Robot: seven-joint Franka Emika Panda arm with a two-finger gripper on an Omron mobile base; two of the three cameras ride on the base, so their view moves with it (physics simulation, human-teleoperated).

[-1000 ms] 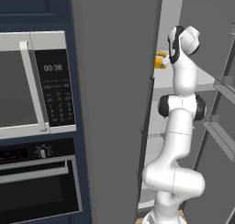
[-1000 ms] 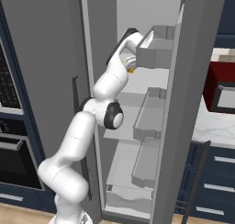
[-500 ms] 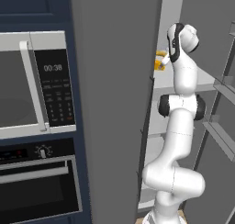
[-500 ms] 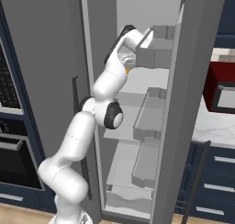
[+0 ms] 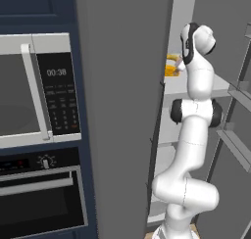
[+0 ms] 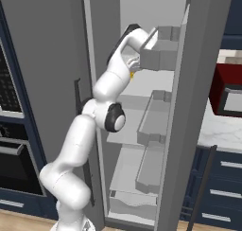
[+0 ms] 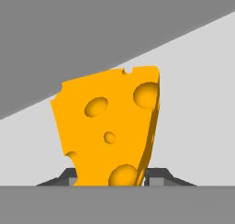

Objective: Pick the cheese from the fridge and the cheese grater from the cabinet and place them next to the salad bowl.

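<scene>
**End effector at the cheese, upper fridge shelf**

Hand view: the end effector (image 7: 110, 178) sits right at the cheese (image 7: 110, 133). The orange wedge with round holes stands between the two dark fingertips (image 7: 158, 176), one tip showing at each side of its base. The tips appear to bracket the wedge closely, but I cannot tell whether they press on it or stand just clear. Behind the wedge lies the pale shelf surface, with a darker grey wall above it.

Left base view: the white arm rises from the floor and reaches into the open fridge (image 5: 122, 110). A patch of cheese (image 5: 172, 66) shows on an upper shelf, just beside the wrist. To the left of the fridge, a microwave (image 5: 34, 91) with a digital display sits above a built-in oven (image 5: 41, 194).

Right base view: the fridge (image 6: 142, 107) is open, door bins on the right side. Further right, a red appliance (image 6: 229, 90) stands on a pale bench (image 6: 222, 133) over navy drawers (image 6: 222, 182).
</scene>
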